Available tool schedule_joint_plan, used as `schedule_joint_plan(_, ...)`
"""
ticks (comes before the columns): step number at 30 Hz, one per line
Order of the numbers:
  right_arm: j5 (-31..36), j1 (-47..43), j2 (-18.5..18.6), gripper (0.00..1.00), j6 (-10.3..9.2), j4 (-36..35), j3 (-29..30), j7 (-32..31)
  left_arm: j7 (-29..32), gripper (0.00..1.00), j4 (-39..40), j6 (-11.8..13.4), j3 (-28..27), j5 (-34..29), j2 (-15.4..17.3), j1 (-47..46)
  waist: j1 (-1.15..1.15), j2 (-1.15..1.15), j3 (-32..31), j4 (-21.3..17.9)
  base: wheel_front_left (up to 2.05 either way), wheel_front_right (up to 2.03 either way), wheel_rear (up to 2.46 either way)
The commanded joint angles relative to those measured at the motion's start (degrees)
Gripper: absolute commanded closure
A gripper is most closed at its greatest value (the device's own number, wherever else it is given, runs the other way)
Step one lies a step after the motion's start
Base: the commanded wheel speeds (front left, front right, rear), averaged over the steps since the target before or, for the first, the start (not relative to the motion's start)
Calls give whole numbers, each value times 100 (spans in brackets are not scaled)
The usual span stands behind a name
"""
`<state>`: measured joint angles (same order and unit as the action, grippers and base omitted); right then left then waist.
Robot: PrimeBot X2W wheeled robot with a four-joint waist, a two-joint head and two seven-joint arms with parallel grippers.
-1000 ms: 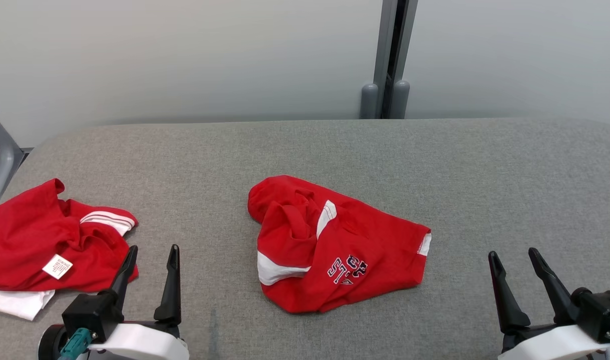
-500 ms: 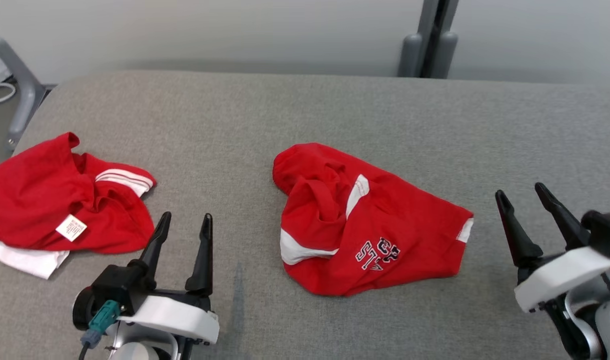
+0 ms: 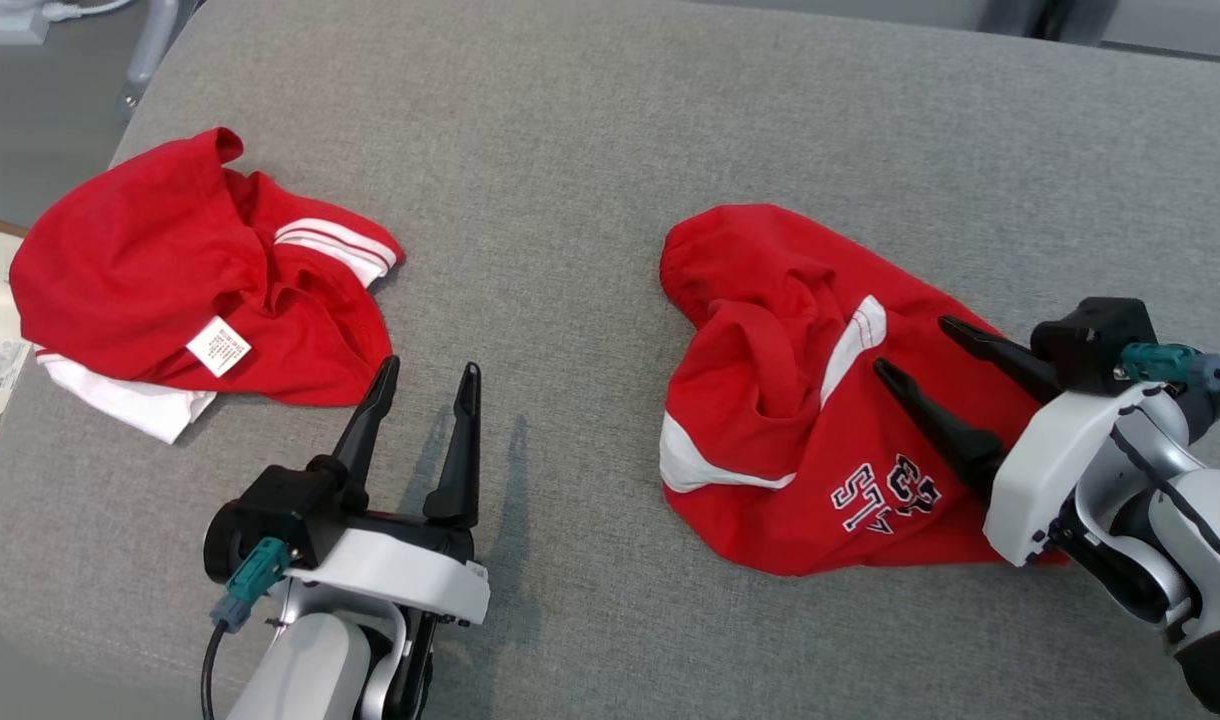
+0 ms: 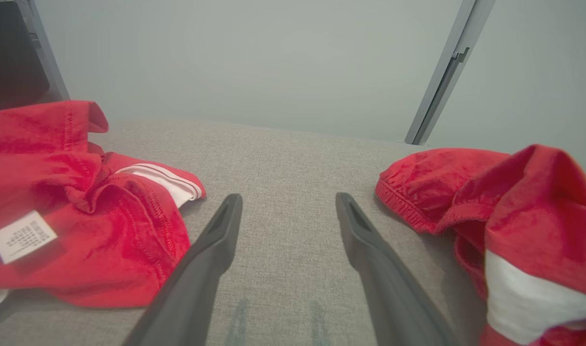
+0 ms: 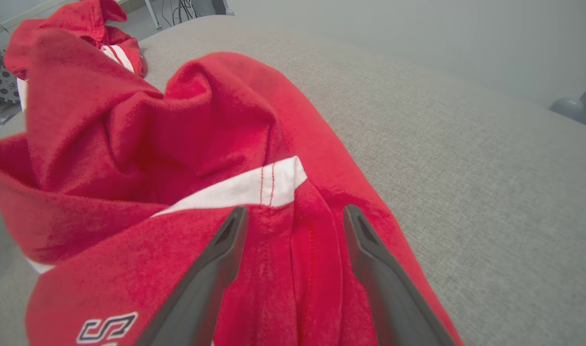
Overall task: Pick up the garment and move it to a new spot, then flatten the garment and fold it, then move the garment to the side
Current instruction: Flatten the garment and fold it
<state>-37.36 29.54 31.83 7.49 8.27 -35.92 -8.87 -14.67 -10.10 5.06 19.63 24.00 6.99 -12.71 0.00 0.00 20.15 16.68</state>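
A wide grey padded table (image 3: 590, 140) takes up most of the scene. Two crumpled garments lie on it, well apart.

The red garment (image 3: 770, 400) with dark lettering sits towards the right side of the table. It is bunched into loose folds, with a white stripe (image 3: 855, 345) running across its middle and a second white band low on its left edge. The other red garment (image 3: 160, 270) lies at the table's left edge, rumpled, with white cloth poking out beneath it and thin white stripes at one cuff.

The right gripper (image 3: 912, 344) hangs over the lettered garment, its two dark fingers spread wide and pointing across the cloth towards the white stripe. Nothing is pinched between them. I cannot tell whether the tips touch the fabric.

The left gripper (image 3: 430, 366) sits over bare table between the two garments, just beside the lower edge of the left one. Its fingers are also spread wide, with nothing between them.

The lettering (image 3: 885, 495) sits near the lower edge of the right-hand garment. A small white label (image 3: 218, 346) shows on the left-hand one.
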Motion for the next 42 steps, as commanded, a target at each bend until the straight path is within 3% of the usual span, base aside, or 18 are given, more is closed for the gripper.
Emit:
schedule_joint_plan(1,-132,168,99,0,1,53,-165,-19,-34,0,-33,-46,-5,-48,-10,-136,0,0,153,157,0,0,0)
schedule_joint_plan(8,-690,964,455,0,1,273,-1243,-29,-46,0,-133,-172,-82,-143,-156,-301,0,0,292,242,0,0,0)
schedule_joint_plan(9,-774,1061,503,39,1,286,-1377,-20,-47,0,-134,-195,-99,-158,-167,-310,0,0,306,243,0,0,0)
schedule_joint_plan(10,-847,1145,548,63,1,291,-1481,6,-47,0,-140,-198,-117,-180,-183,-314,0,0,318,242,0,0,0)
schedule_joint_plan(11,-929,1222,590,100,1,286,-1594,29,-48,0,-143,-210,-139,-204,-200,-315,0,0,326,239,0,0,0)
schedule_joint_plan(19,-1471,1576,894,100,1,206,-2245,440,-45,0,-175,-297,-306,-326,-293,-318,0,0,339,146,0,0,0)
schedule_joint_plan(26,-1490,1349,1058,100,1,147,-2010,1223,-45,0,-137,-324,-450,-442,-310,-228,0,0,167,-24,0,0,0)
schedule_joint_plan(35,-1008,-132,1235,100,0,-669,-709,1886,-46,0,-38,-271,-723,-572,-164,-49,0,0,-173,-651,0,0,0)
schedule_joint_plan(42,-583,-1916,655,100,1,-1096,785,1832,-11,0,54,-202,-818,-565,-23,47,0,0,-256,-1126,0,0,0)
